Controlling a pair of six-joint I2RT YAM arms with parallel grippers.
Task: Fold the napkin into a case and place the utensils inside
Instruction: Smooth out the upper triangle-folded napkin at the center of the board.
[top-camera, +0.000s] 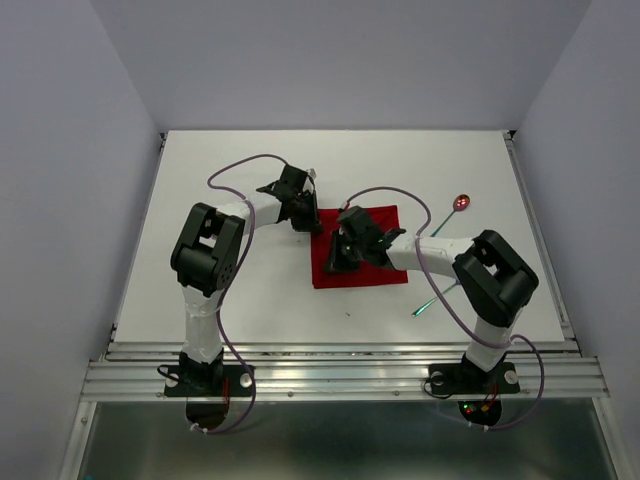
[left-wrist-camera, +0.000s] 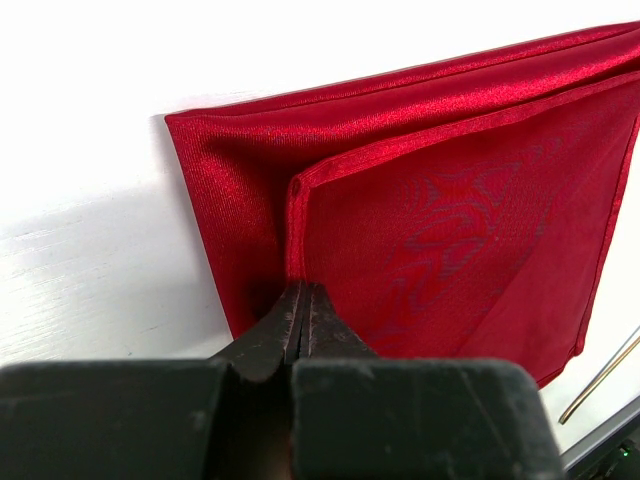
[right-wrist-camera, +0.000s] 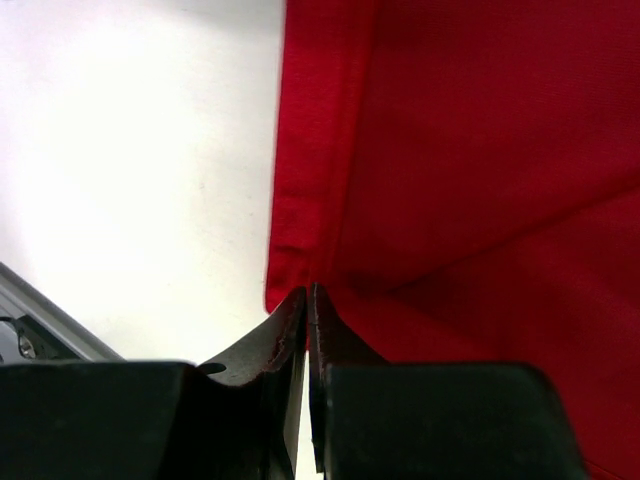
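Observation:
The red napkin (top-camera: 345, 278) lies partly folded on the white table (top-camera: 240, 180), one layer turned over another (left-wrist-camera: 450, 230). My left gripper (top-camera: 313, 222) is at its far left corner and is shut on the hem of the upper layer (left-wrist-camera: 300, 287). At the near left edge, my right gripper (top-camera: 330, 262) is shut just above the cloth's corner (right-wrist-camera: 309, 290). Two utensils lie apart on the table to the right. The spoon (top-camera: 460, 203) has a shiny red bowl, and the teal-handled fork (top-camera: 428, 304) sits nearer the right arm's base.
A thin metal handle (left-wrist-camera: 600, 378) shows past the napkin's edge in the left wrist view. White walls enclose the table on the back and both sides. The metal rail (top-camera: 340, 375) holding both arm bases runs along the near edge.

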